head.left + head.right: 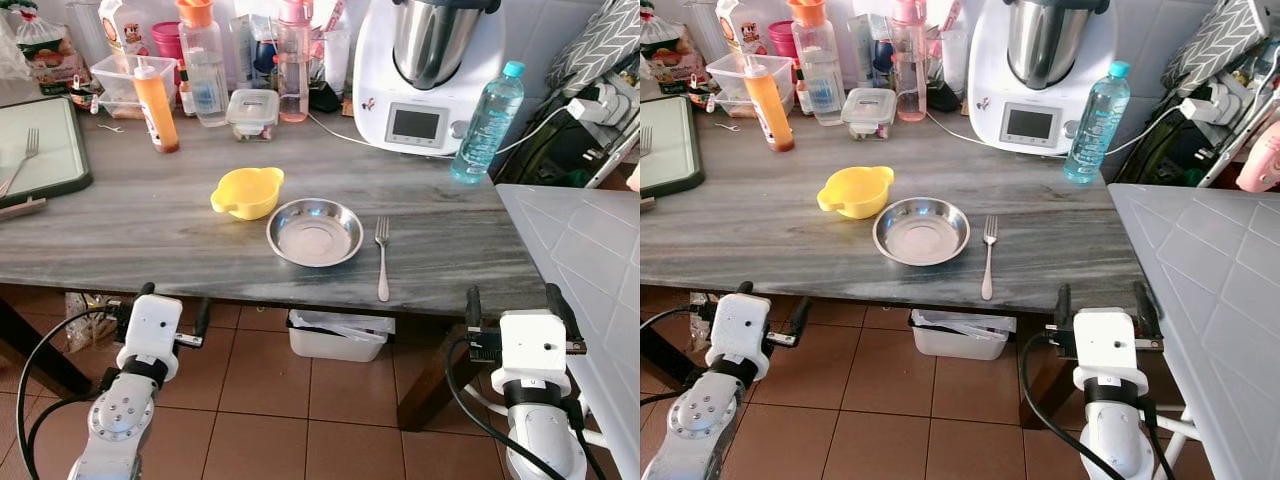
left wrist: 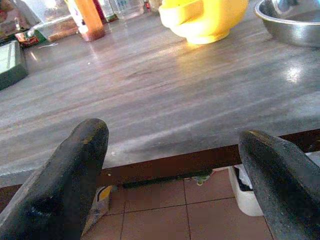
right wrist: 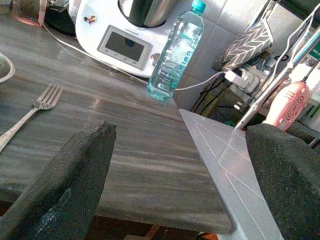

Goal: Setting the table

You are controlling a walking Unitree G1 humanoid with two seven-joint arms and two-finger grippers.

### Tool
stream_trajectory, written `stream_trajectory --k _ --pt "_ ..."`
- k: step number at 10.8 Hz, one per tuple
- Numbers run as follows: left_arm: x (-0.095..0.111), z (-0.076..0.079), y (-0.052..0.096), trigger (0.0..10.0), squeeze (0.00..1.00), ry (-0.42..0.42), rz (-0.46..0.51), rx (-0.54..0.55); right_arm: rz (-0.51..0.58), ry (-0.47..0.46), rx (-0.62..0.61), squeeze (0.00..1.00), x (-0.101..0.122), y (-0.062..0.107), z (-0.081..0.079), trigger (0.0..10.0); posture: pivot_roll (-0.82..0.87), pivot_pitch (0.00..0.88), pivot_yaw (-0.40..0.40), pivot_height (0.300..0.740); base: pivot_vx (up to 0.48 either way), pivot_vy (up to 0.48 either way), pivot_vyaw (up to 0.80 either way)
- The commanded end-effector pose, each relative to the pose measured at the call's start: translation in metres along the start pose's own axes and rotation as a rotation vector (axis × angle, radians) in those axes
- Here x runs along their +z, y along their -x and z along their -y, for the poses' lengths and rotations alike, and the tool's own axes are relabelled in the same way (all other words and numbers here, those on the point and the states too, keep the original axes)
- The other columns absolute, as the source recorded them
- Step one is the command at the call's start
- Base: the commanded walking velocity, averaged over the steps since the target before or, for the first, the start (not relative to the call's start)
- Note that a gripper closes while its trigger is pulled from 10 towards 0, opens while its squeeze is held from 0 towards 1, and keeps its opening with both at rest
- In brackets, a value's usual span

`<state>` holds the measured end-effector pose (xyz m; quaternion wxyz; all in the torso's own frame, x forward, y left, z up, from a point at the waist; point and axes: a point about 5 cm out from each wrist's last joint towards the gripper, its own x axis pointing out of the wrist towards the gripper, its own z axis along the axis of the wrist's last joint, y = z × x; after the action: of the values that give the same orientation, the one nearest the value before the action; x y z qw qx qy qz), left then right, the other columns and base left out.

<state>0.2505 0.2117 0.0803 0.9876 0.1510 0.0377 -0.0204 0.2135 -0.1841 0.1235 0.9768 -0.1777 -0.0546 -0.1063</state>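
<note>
A steel plate [image 1: 314,231] lies near the front edge of the grey wooden table [image 1: 150,230]. Touching its far left side sits a yellow bowl [image 1: 247,192] with handles. A fork [image 1: 382,256] lies just right of the plate, tines pointing away. Both grippers are held above table height at the table's front edge with nothing between their fingers. My left gripper [image 1: 175,305] is open, down to the left of the bowl. My right gripper [image 1: 515,303] is open, above the table's right corner. The left wrist view shows the bowl [image 2: 205,20] and plate [image 2: 292,22] beyond its fingers [image 2: 65,185].
A white kitchen machine [image 1: 425,70], a water bottle [image 1: 487,122], an orange sauce bottle [image 1: 156,105] and several containers crowd the table's back. A tray [image 1: 40,150] with a second fork [image 1: 20,160] sits far left. A white bin [image 1: 338,335] stands under the table. A grey board [image 1: 590,260] is at right.
</note>
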Motion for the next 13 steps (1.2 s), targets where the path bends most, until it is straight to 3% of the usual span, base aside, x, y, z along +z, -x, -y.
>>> stream_trajectory --k 1,5,13 --pt "0.0045 -0.0001 -0.0017 10.0 0.0 -0.007 0.009 -0.004 -0.01 -0.002 -0.017 0.0 -0.0022 -0.0008 0.001 10.0 0.17 0.046 -0.027 0.74 0.0 0.0 0.0" --pt "0.0052 -0.0003 -0.0045 10.0 0.0 -0.02 0.002 -0.006 -0.012 -0.002 -0.02 0.0 -0.003 0.0008 0.0004 10.0 0.17 0.044 -0.018 0.74 0.0 0.0 0.0" --pt "0.008 0.0052 -0.0078 10.0 0.0 -0.021 0.003 -0.025 -0.014 -0.005 -0.022 0.0 -0.003 0.0006 -0.0015 10.0 0.17 0.045 -0.015 0.74 -0.249 0.0 0.0"
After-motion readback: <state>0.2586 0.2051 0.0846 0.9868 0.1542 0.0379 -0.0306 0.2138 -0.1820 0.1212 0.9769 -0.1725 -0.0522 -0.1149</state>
